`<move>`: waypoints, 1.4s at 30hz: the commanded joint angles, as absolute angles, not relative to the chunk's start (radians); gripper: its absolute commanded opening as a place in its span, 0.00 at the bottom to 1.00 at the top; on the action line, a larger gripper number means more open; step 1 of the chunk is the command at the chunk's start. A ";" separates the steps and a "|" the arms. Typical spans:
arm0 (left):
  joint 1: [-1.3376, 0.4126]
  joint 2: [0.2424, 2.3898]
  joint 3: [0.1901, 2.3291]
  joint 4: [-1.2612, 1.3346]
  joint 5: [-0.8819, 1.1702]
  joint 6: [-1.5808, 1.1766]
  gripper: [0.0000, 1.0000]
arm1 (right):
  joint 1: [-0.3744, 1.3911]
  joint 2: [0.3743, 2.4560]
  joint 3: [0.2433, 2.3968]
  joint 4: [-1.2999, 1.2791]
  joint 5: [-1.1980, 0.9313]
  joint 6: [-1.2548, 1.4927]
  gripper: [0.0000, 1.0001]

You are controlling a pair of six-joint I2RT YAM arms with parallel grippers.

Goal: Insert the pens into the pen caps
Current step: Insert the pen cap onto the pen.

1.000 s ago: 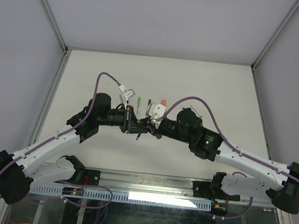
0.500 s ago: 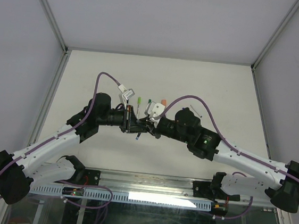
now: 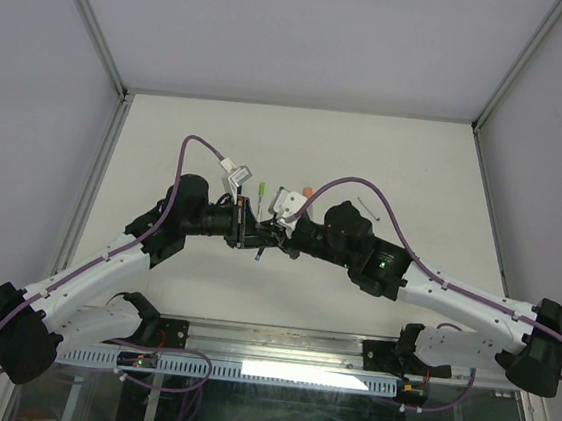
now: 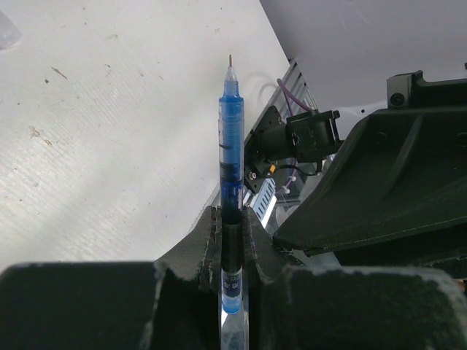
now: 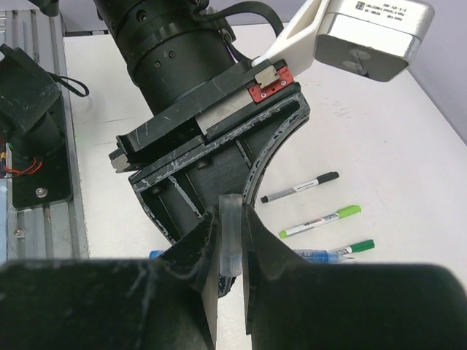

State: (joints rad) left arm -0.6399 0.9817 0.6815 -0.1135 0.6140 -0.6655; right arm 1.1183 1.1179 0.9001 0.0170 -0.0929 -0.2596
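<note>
Bright, even overhead light; soft shadows on table [image 3: 367,159]; wrist foregrounds dark, blurred.

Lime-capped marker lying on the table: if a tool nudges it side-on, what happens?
Lime-capped marker likely rolls: slim round barrel lying flat on the smooth table. Probably light and stiff; it looks like thin plastic. It could roll into the green-capped pen beside it.

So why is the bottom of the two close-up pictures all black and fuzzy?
Left wrist view: the body of the left pincer sits too close to the lens, so it blurs, while the blue pen it grips looks sharp. Right wrist view: the same fuzzy black band lies under the right pincer, which grips a clear cap; the lime-capped pen beyond looks crisp.
</note>
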 commanded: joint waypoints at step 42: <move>-0.648 0.957 0.734 -0.096 0.607 -0.626 0.00 | 1.120 1.042 0.931 0.031 -0.077 -0.168 0.00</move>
